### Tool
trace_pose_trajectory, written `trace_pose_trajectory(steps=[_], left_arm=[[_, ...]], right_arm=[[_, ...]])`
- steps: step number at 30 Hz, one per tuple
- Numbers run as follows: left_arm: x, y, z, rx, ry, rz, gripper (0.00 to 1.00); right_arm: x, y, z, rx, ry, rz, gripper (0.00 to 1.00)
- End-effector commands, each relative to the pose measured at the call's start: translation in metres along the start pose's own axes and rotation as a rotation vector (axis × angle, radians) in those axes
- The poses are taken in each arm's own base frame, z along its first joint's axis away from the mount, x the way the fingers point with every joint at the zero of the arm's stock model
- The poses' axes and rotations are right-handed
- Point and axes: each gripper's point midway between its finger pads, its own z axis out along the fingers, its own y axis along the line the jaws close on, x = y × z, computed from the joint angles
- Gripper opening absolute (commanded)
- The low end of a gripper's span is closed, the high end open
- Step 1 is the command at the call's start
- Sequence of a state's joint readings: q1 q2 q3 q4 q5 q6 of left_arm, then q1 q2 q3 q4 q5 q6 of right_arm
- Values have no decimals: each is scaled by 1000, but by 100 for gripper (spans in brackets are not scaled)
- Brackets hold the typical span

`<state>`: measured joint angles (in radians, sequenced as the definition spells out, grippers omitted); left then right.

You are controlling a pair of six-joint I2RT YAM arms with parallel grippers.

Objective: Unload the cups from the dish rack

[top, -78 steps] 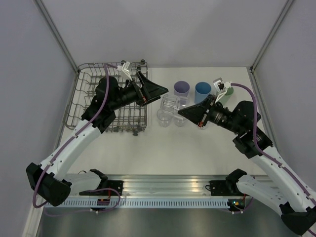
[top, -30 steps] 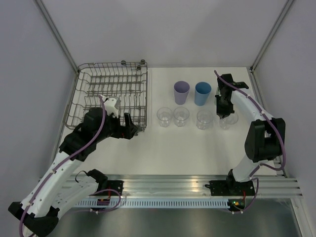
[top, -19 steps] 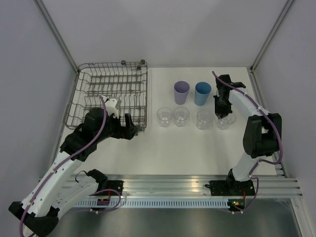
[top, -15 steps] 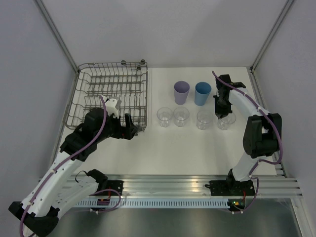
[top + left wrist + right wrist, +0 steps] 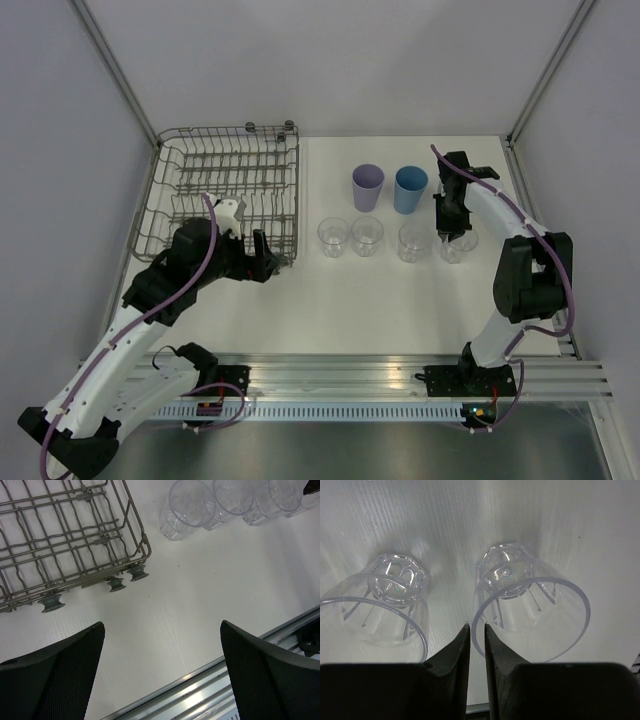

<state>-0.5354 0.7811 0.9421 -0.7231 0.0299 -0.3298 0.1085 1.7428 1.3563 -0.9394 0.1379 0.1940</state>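
Top external view: the dish rack (image 5: 225, 160) sits on the left half of the white counter (image 5: 380, 300), and the cups stand upright to its right, clear of its wires. The lilac cup (image 5: 367, 186) and the blue cup (image 5: 410, 189) stand side by side in the far row. Nearer the arms, a row of clear ones runs left to right: the first clear cup (image 5: 333, 237), the second clear cup (image 5: 367, 236) just beside it, then the third clear cup (image 5: 414, 241) and the fourth clear cup (image 5: 530, 610).

The right gripper (image 5: 452, 232) points down over the right end of that row. In the right wrist view its fingers (image 5: 455, 655) are parted by a narrow slit and straddle the near-left rim of the fourth clear cup. The thin wall runs close to the left finger, with white counter showing between it and the other finger. The cup is let go and stands on its own base, mouth up, close beside the third clear cup without touching it.

The left gripper (image 5: 160, 650) is spread wide and grasps nothing. It hangs over bare counter just off the rack's near right corner. In the left wrist view, the rack's round feet rest on the counter ahead of it.
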Motion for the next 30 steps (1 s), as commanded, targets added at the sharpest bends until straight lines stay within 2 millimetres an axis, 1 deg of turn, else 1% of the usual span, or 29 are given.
trace_pose_trajectory(steps=[1, 2, 5, 6, 7, 8, 9, 11, 12, 13, 14, 15, 16, 17, 18, 19, 20, 21, 22, 23, 24, 25, 26, 27, 28, 29, 30], left_arm=[[-8, 4, 4, -16, -33, 42, 100], [-9, 4, 4, -16, -35, 42, 100], [-12, 20, 4, -107, -53, 29, 100], [-14, 25, 4, -133, -60, 24, 100], [-17, 33, 2, -181, -78, 11, 100], [-19, 42, 1, -216, -87, -6, 100], [-22, 47, -2, -237, -100, -16, 100], [-27, 61, -6, -297, -128, -48, 100], [-29, 67, -9, -320, -141, -59, 100], [-33, 77, -13, -365, -158, -76, 100], [-34, 81, -16, -387, -166, -82, 100], [-39, 83, -20, -400, -184, -86, 100], [-43, 86, -25, -419, -196, -90, 100], [-44, 87, -28, -428, -199, -90, 100], [-52, 85, -34, -431, -222, -93, 100], [-55, 87, -41, -448, -240, -94, 100], [-58, 88, -46, -458, -250, -92, 100], [-63, 87, -54, -462, -263, -89, 100], [-67, 86, -61, -465, -276, -80, 100], [-76, 82, -70, -455, -302, -78, 100], [-74, 80, -76, -451, -291, -70, 100], [-77, 78, -82, -446, -301, -68, 100], [-85, 75, -95, -440, -334, -69, 100], [-83, 75, -101, -445, -329, -65, 100], [-84, 76, -107, -454, -332, -57, 100], [-90, 74, -120, -453, -361, -55, 100], [-91, 73, -126, -455, -367, -50, 100]], right_arm=[[-10, -10, -28, 23, -79, 15, 23], [-11, -10, -32, 20, -87, 15, 25], [-16, -9, -47, 3, -126, 21, 34], [-18, -9, -52, -1, -136, 22, 41], [-20, -10, -60, -1, -160, 25, 43], [-21, -11, -66, -1, -173, 27, 48], [-22, -13, -76, -4, -205, 32, 59], [-23, -14, -87, -14, -235, 35, 66], [-23, -14, -93, -20, -254, 32, 97], [-24, -16, -106, -30, -291, 35, 98], [-24, -16, -113, -39, -314, 35, 98], [-24, -16, -120, -50, -337, 25, 98], [-23, -17, -135, -62, -384, 25, 98], [-23, -17, -142, -69, -414, 21, 98], [-22, -18, -150, -66, -443, 18, 98], [-20, -19, -168, -77, -508, 14, 98], [-18, -21, -174, -78, -544, 13, 98], [-14, -22, -194, -93, -612, 12, 98], [-11, -23, -202, -99, -648, 10, 98], [-7, -22, -205, -112, -671, 8, 98], [1, -19, -223, -155, -734, -8, 98], [4, -18, -231, -169, -769, -12, 98], [11, -16, -233, -182, -786, -20, 98], [19, -20, -247, -196, -845, -16, 98], [24, -21, -252, -197, -868, -14, 98], [28, -24, -254, -195, -886, -9, 98], [33, -24, -259, -202, -907, -14, 98]])
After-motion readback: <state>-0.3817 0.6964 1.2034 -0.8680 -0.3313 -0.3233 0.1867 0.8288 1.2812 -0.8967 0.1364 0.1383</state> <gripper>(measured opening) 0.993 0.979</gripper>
